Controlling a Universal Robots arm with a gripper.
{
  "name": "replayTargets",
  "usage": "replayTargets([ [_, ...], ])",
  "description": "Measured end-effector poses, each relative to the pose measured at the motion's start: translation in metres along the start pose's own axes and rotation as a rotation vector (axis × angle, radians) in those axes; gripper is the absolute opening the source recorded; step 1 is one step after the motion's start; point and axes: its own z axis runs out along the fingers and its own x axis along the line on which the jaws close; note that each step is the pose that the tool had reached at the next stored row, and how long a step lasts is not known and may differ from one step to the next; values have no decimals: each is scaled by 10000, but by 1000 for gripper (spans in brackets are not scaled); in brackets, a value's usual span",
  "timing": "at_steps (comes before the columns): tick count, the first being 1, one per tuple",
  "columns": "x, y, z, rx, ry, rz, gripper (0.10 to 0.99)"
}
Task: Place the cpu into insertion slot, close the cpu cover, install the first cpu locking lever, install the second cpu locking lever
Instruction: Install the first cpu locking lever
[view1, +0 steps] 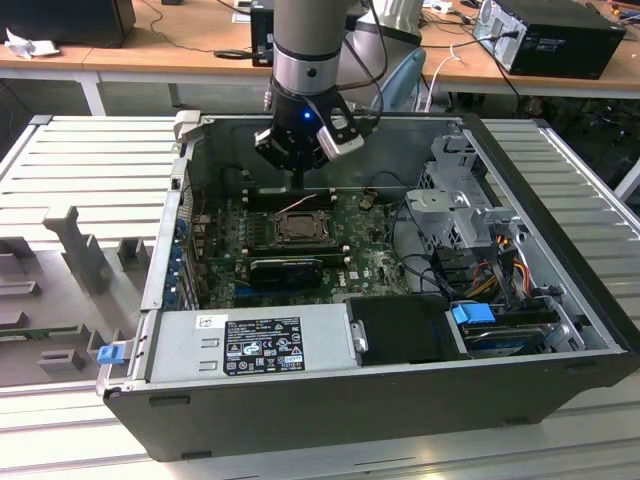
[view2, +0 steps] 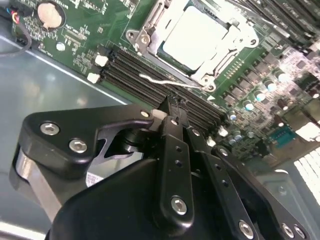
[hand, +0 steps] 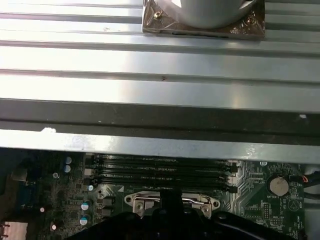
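The cpu (view2: 195, 37) lies in the insertion slot (view1: 297, 226) of the green motherboard (view2: 90, 30), with the cpu cover (view2: 150, 22) down around it. The gripper (view2: 169, 107) hangs over the memory slots (view2: 130, 70) beside the socket, its fingers pinched narrow, near a thin wire lever (view2: 165, 81).

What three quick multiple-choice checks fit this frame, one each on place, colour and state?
1. Where is the tool?
A over the power supply
B outside the case
C over the motherboard, beside the insertion slot

2. What colour is the motherboard?
A blue
B green
C red

3. What state is the cpu in?
A seated in the insertion slot, with the cpu cover framing it
B gripped by the tool
C lying outside the case

Key:
1 C: the exterior view shows the tool hanging by the socket.
2 B: the board is green in every view.
3 A: the second wrist view shows the pale chip face inside the metal frame.
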Motion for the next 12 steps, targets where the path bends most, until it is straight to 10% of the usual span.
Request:
replayTargets([
  [12, -59, -28, 189, -74, 23, -190, 106],
])
